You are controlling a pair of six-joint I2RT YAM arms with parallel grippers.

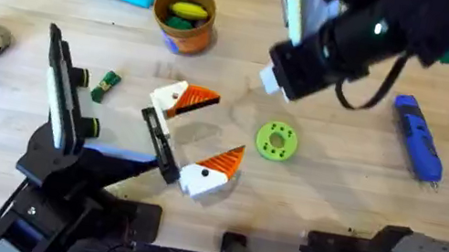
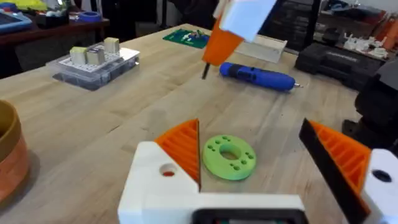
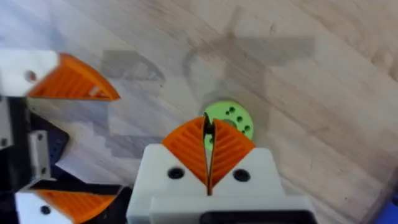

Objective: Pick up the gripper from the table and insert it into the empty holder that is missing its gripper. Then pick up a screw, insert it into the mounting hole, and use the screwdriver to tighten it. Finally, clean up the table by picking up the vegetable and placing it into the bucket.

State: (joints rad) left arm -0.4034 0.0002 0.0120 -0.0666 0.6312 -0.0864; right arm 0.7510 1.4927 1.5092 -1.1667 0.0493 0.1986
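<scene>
Your right end effector (image 3: pixel 208 152), raised close under the camera, pinches a small dark screw (image 3: pixel 209 127) above the green disc (image 1: pixel 276 141); your left end effector (image 1: pixel 195 135) hovers spread above the surface (image 1: pixel 321 208), vegetable (image 1: pixel 106 85) beside it.

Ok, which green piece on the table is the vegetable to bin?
The small dark-green stubby piece, left of the left gripper. The other, the bright-green disc, is round and flat with holes, and lies to that gripper's right.
</scene>
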